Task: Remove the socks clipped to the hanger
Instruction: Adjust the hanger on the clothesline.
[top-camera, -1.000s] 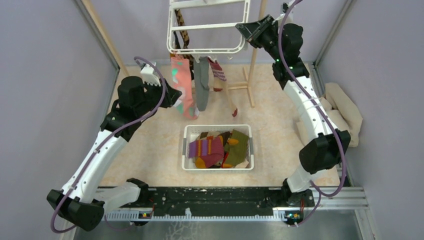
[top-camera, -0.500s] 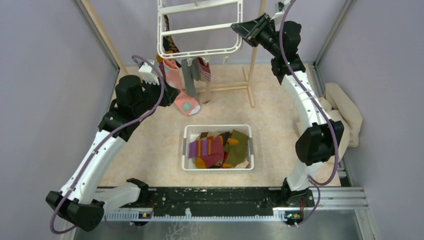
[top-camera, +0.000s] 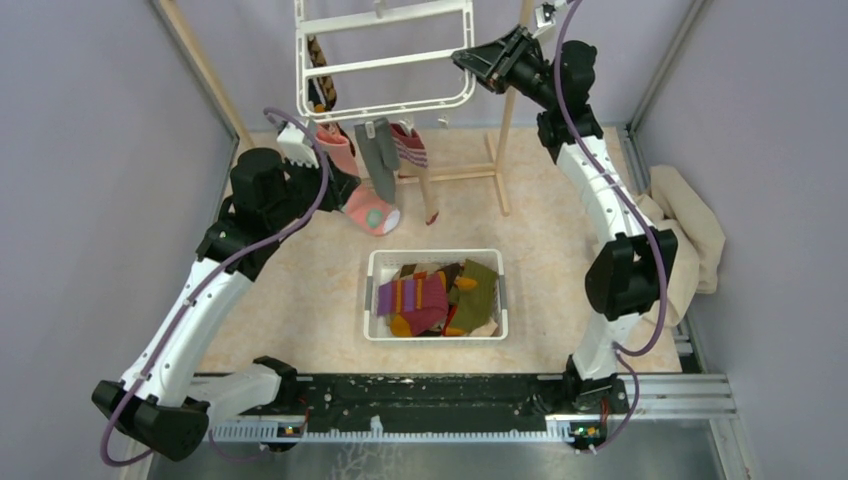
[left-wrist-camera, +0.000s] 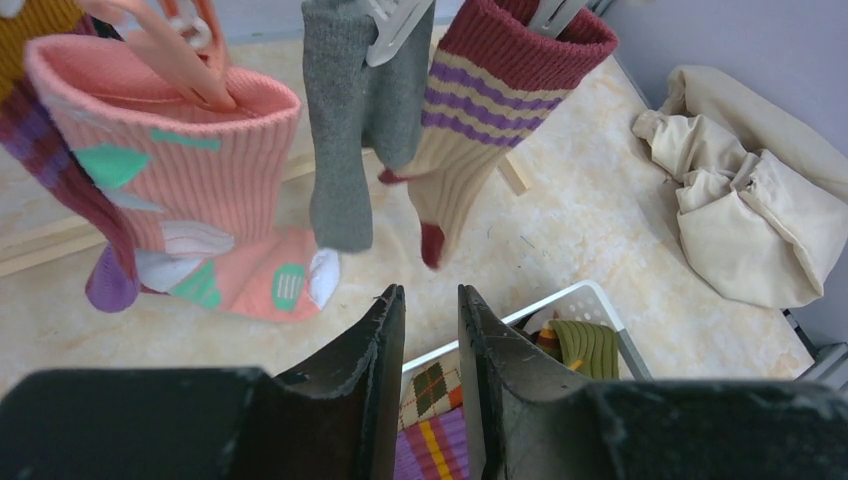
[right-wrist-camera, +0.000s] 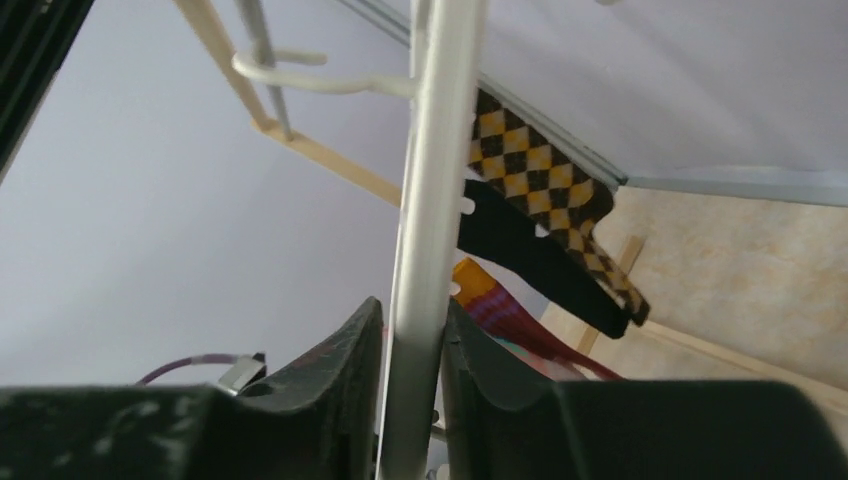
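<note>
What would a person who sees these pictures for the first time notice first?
The white hanger hangs high at the back, its rim between the right gripper's opening fingers. From it dangle a pink sock, a grey sock and a maroon-striped sock, with the left gripper near them, slightly open and empty. In the middle, a white basket holds more colourful socks.

Socks (left-wrist-camera: 340, 130) hang before left jaws, open gap above basket (top-camera: 371, 300).
</note>
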